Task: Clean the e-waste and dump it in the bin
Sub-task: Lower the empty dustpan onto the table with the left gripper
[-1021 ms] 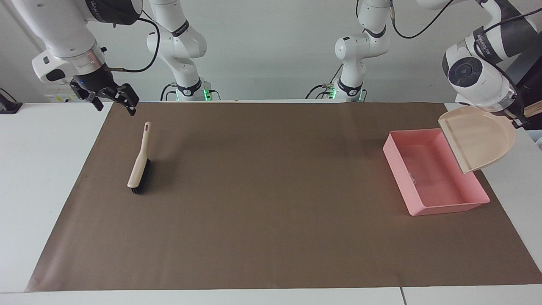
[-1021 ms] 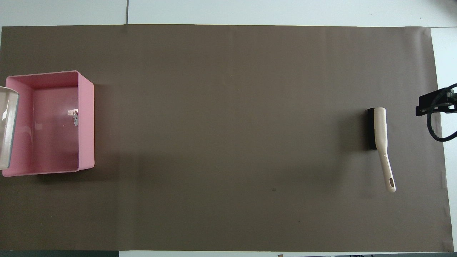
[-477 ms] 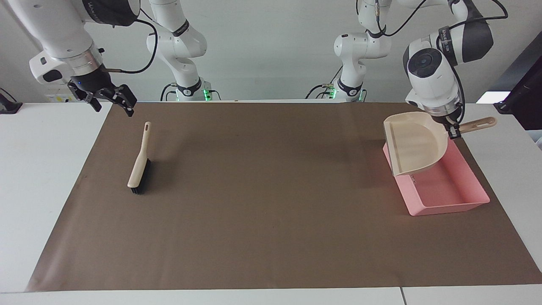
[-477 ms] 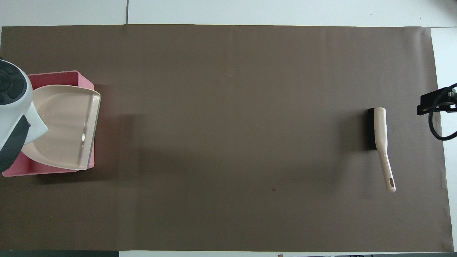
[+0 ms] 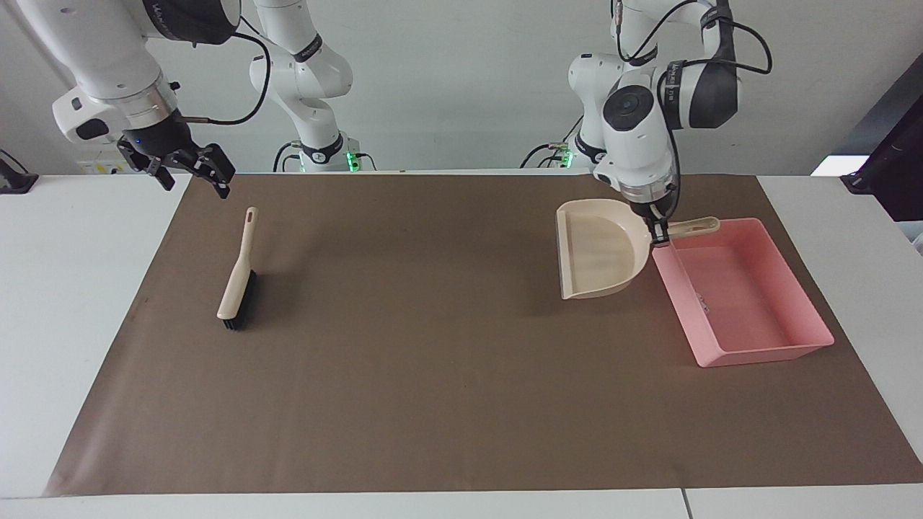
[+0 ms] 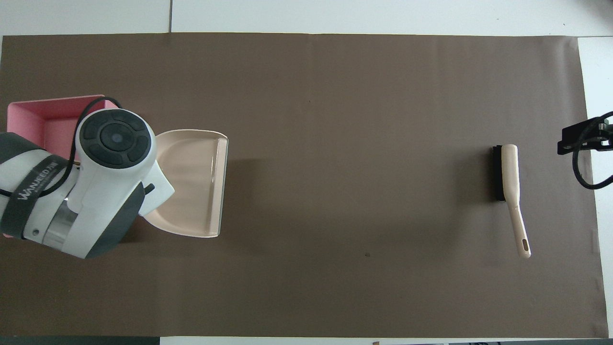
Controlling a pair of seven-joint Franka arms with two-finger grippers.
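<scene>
Bin point(image 5: 750, 295): you are looking at a pink tray sitting on the brown mat point(image 5: 433, 375) toward the left arm's end of the table; its long axis is running from the robots' edge out toward the table's outer edge, slightly slanted in the facing view.
E-waste point(image 5: 703, 305): a tiny pale piece is lying inside the bin against the wall that faces the middle of the table; you cannot tell which way it is pointing.
Dustpan point(image 5: 598, 252): it is hanging level and low over the mat just beside the bin, on the side toward the middle of the table; its flat open mouth is pointing toward the right arm's end, and its handle is reaching over the bin's corner nearest the robots.
Left gripper point(image 5: 660, 234): you are seeing it clamped tight on the dustpan's handle.
Right gripper point(image 5: 189, 167): its jaws are standing wide apart, holding nothing, while that arm is waiting over the mat's corner by the robots.
Brush point(image 5: 238, 277): it is lying on the mat, handle pointing toward the robots.
Change: half a second ago the dustpan was tilting over the bin; now it is clear of it and levelled.
Unchanged: bin, brush and right gripper are staying put.
</scene>
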